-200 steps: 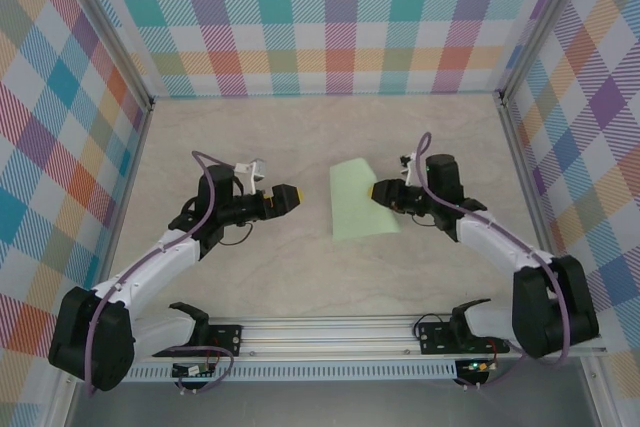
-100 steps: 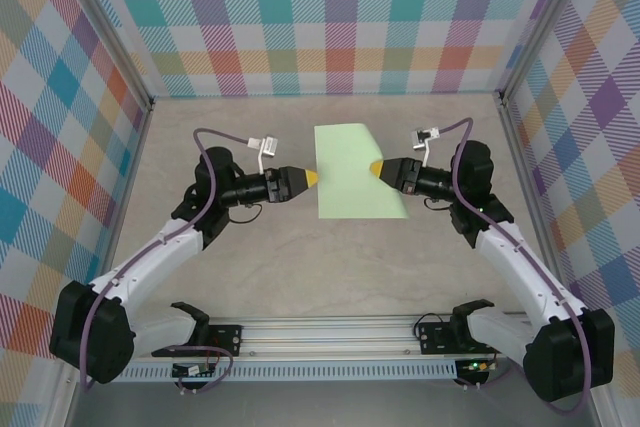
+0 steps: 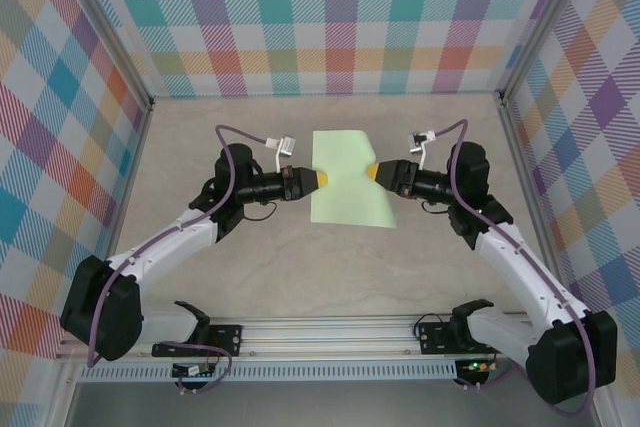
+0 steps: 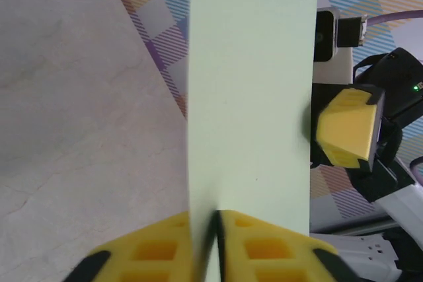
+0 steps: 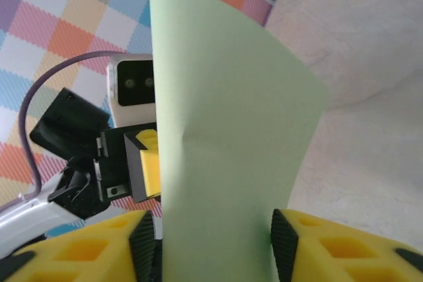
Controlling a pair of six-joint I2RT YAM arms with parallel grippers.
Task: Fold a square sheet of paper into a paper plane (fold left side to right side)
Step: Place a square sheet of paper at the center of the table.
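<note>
Work surface and enclosure. The floor of the cell is a pale beige, faintly veined stone-look table top (image 3: 300, 267), matte and level. Pastel plaid wall panels (image 3: 340, 17) close it in behind and on both sides, and a ribbed aluminium rail (image 3: 340, 332) carrying both arm bases runs along the near edge. A purple cable (image 3: 240, 132) loops over the left arm.

Grasp. The pale mint-green square sheet of paper (image 3: 350, 179) hangs directly between the two grippers, touching both tips. The left gripper (image 3: 322, 179) has its yellow fingers (image 4: 158, 252) pinched together on the sheet's edge; in the left wrist view the sheet runs straight ahead from that pinch as a tall smooth strip. The right gripper (image 3: 372, 173) meets the opposite edge. In the right wrist view its jaws stand apart and the sheet rises across the gap between them, bowed to one side (whether the pads actually press the paper cannot be read).

Change from the earlier frames. One second ago the sheet lay just ahead of the right gripper alone, with the left gripper well apart from it. Half a second ago the left tip had reached the sheet's left edge. Since then the left arm has reached further across and both tips sit closer together, so the sheet between them looks narrower from above.
</note>
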